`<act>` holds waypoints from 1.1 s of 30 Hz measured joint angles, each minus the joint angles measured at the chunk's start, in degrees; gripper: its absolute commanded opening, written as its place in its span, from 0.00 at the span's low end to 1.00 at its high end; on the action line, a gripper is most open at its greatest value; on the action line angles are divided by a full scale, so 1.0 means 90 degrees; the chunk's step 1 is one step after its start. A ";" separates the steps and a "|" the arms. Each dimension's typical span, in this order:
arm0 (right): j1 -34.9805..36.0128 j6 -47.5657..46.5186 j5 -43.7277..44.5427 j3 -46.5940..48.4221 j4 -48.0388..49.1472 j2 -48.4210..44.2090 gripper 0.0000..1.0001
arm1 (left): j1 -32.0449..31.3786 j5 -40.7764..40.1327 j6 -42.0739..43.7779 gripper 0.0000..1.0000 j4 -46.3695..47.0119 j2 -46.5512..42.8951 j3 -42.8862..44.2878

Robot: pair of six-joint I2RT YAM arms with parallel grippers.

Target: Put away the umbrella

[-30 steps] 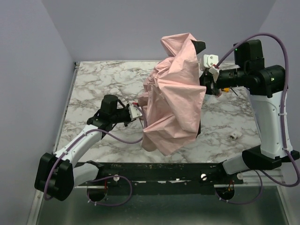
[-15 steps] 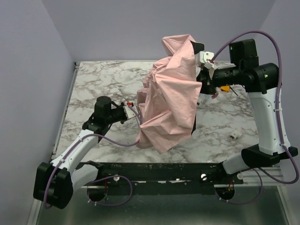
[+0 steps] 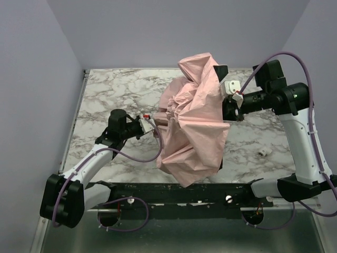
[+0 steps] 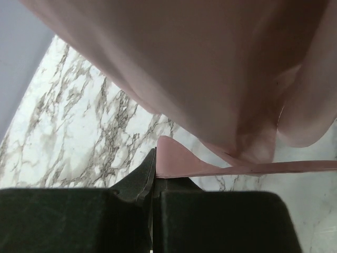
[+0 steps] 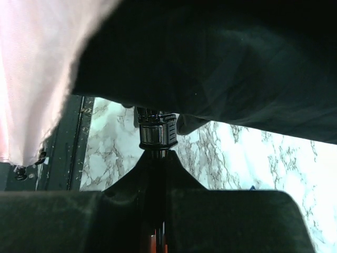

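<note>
The pale pink umbrella (image 3: pixel 194 118) hangs half collapsed above the middle of the marble table, its fabric bunched and drooping toward the near edge. My left gripper (image 3: pixel 149 125) is at its left side, shut on the pink strap (image 4: pixel 210 166). The strap runs taut to the right under the fabric (image 4: pixel 200 68). My right gripper (image 3: pixel 230 108) is at the umbrella's right side, shut on the thin dark shaft (image 5: pixel 157 158) just below a black collar (image 5: pixel 156 130). The dark underside of the canopy (image 5: pixel 226 68) fills the top of the right wrist view. The handle is hidden.
A small white object (image 3: pixel 263 152) lies on the marble table (image 3: pixel 105 89) at the right, near my right arm's base. Lilac walls close the table at the back and left. A black rail (image 3: pixel 174 192) runs along the near edge.
The umbrella has dropped a little and shifted toward the near edge. My right arm has lowered and turned with it. My left gripper keeps its hold and has moved slightly.
</note>
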 measured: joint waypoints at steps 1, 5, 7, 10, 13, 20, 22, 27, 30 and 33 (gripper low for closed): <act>0.0002 -0.0078 -0.0056 -0.0058 -0.0029 -0.0002 0.00 | 0.0005 0.0075 -0.0049 0.00 0.0010 0.0078 0.0027; 0.0000 -0.0221 -0.0328 -0.0063 -0.0066 0.0087 0.01 | 0.0015 0.0318 -0.0219 0.00 0.0100 0.0413 0.0202; -0.0002 -0.0291 -0.0452 -0.0078 -0.0063 0.0102 0.01 | 0.0019 0.0362 -0.0282 0.00 0.0226 0.0510 0.0209; 0.0034 -0.0430 -0.0561 -0.0355 -0.0053 0.0051 0.01 | 0.0039 0.0396 -0.0440 0.00 0.0459 0.0622 0.0219; 0.0075 -0.0549 -0.0639 -0.0814 -0.0051 -0.0019 0.01 | 0.0087 0.0437 -0.0656 0.00 0.0746 0.0653 0.0219; 0.0097 -0.0695 -0.0712 -0.1275 -0.0066 -0.0187 0.01 | 0.0245 0.0612 -0.1401 0.00 0.1872 0.0551 0.0138; 0.0097 -0.0712 -0.0804 -0.1280 -0.0066 -0.0250 0.01 | 0.0250 0.0646 -0.1532 0.00 0.2079 0.0563 0.0136; 0.0279 -0.0818 -0.0869 -0.1367 -0.0066 -0.0357 0.01 | 0.0250 0.0784 -0.1860 0.00 0.2463 0.0945 0.0158; 0.0430 -0.0911 -0.0882 -0.1440 -0.0066 -0.0376 0.01 | 0.0250 0.0869 -0.2050 0.00 0.2526 0.1209 0.0216; 0.0466 -0.1008 -0.0908 -0.1447 -0.0066 -0.0376 0.01 | 0.0248 0.0954 -0.2176 0.00 0.2523 0.1280 0.0272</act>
